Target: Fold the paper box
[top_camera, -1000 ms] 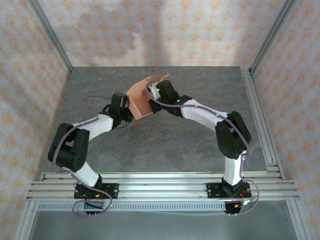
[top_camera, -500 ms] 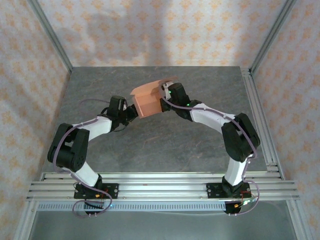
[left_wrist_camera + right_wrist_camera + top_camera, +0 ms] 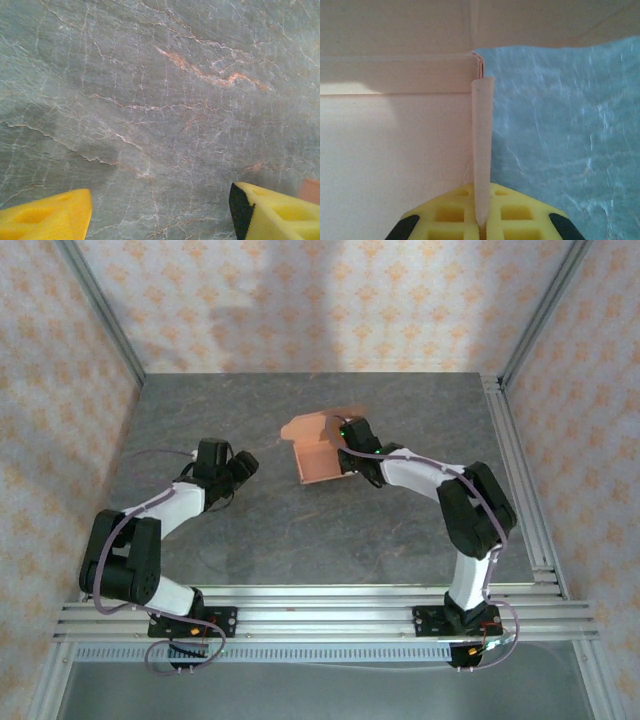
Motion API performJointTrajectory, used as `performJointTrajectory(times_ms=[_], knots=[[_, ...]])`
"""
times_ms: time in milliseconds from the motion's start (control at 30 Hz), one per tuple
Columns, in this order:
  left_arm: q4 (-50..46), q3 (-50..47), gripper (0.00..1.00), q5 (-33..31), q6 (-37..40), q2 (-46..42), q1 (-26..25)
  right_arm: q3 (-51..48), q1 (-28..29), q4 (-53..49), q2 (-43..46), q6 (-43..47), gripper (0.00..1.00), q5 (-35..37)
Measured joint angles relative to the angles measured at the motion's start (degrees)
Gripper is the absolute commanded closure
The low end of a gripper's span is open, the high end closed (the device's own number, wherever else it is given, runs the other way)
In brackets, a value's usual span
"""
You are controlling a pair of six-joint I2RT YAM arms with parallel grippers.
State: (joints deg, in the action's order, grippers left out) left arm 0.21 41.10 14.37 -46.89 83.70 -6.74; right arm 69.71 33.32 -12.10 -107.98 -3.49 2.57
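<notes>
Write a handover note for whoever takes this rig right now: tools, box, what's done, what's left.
Left tool: open, holding nothing, over bare table, apart from the paper box.
Right tool: shut on a thin upright wall of the paper box.
Box: mid-table, partly formed, with a flap standing open at its far side.
Done: some walls raised.
Left: fold and tuck the remaining flaps, then close the box.

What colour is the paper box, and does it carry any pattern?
Plain salmon pink, no pattern. The paper box shows best in the top external view.
</notes>
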Motion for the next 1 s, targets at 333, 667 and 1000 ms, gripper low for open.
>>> performJointTrajectory(times_ms=[333,667,1000], knots=[[-1.5,0.0,0.26,-1.0,0.6,-0.4,0.0,3.7,0.0,-5.9,-5.4,-3.7,0.78,5.7],[-2.2,0.0,0.26,-1.4,1.0,-0.6,0.0,3.7,0.0,-7.7,-3.8,-4.6,0.57,4.9],[-2.1,0.1,0.24,-1.3,2.2,-0.1,-1.5,4.3,-0.9,-7.6,-0.5,-5.0,0.62,2.5]])
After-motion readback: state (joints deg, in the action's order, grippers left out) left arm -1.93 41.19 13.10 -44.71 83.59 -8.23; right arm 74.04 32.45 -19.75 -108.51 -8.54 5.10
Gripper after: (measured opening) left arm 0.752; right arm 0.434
